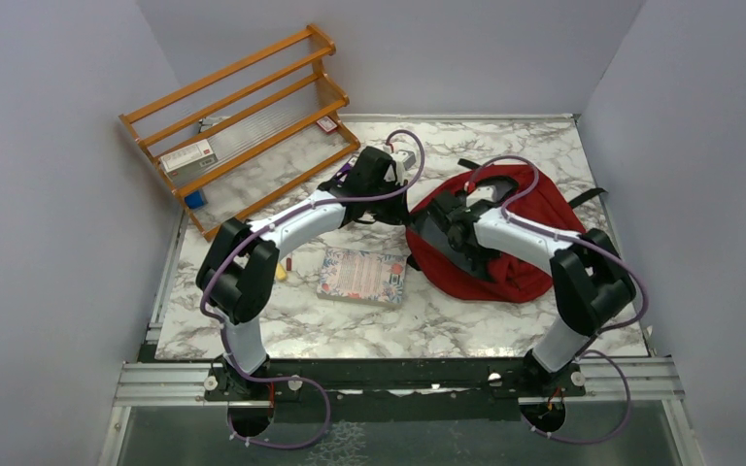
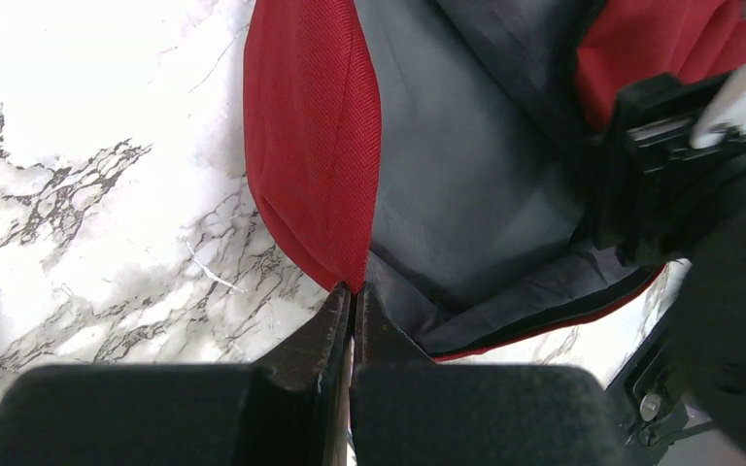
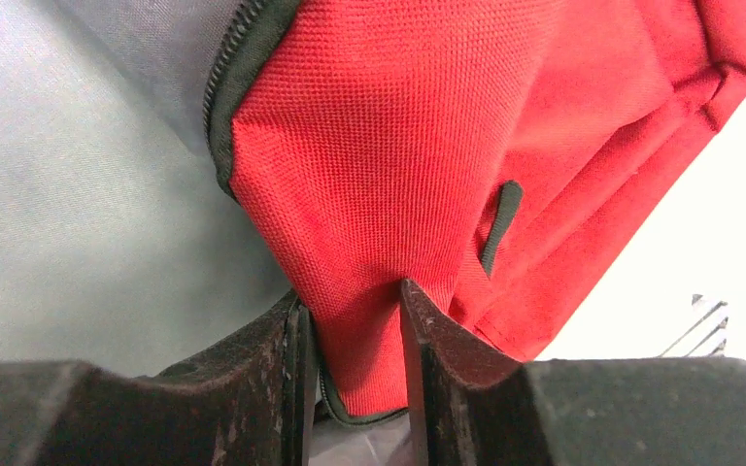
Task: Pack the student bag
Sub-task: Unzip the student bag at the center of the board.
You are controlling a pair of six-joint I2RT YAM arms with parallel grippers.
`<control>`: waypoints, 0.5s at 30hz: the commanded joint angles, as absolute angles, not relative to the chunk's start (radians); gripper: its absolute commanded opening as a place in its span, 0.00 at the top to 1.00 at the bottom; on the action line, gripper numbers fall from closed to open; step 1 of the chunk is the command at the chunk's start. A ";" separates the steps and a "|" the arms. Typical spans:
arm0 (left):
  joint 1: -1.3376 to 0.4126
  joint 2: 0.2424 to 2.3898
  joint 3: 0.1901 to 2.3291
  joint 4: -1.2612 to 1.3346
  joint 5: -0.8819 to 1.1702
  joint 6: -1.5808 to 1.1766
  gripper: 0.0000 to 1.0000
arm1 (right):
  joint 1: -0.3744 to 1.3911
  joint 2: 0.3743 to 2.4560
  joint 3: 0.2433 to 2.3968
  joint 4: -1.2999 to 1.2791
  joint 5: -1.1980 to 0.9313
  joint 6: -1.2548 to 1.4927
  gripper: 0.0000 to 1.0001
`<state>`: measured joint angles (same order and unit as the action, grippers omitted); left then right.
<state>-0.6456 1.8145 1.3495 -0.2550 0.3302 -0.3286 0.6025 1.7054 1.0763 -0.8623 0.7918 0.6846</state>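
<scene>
Mouth-opening stage of packing. Dark red soft fabric backpack lying at 2 o'clock of white marble table centre, grey-lined mouth facing 9 o'clock. Left gripper clamped fully closed on mouth rim; right gripper part-closed, closing around fold of red fabric beside zipper. Floral-covered book flat at 8 o'clock of mouth, long axis 9-to-3, nearer left arm; probable next load.

- My white marble table in front of me.
- A wooden rack at its far left corner.
- A floral book flat near the middle.
- The red student bag right of it.
</scene>
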 commanded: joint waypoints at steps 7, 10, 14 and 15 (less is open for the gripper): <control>-0.644 1.761 1.360 -0.250 0.343 -0.317 1.00 | 0.598 1.314 1.006 -0.744 0.633 0.601 0.92; -0.635 1.761 1.367 -0.256 0.342 -0.316 1.00 | 0.545 1.241 0.973 -0.726 0.582 0.585 0.99; -0.617 1.765 1.384 -0.268 0.350 -0.312 1.00 | 0.387 1.184 0.911 -0.685 0.487 0.532 0.99; -0.610 1.766 1.390 -0.274 0.350 -0.308 1.00 | 0.352 1.170 0.897 -0.671 0.470 0.515 0.99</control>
<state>-0.6361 1.8046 1.3499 -0.2600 0.3309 -0.3279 0.4709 1.2102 0.9516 -0.7399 0.5800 0.5785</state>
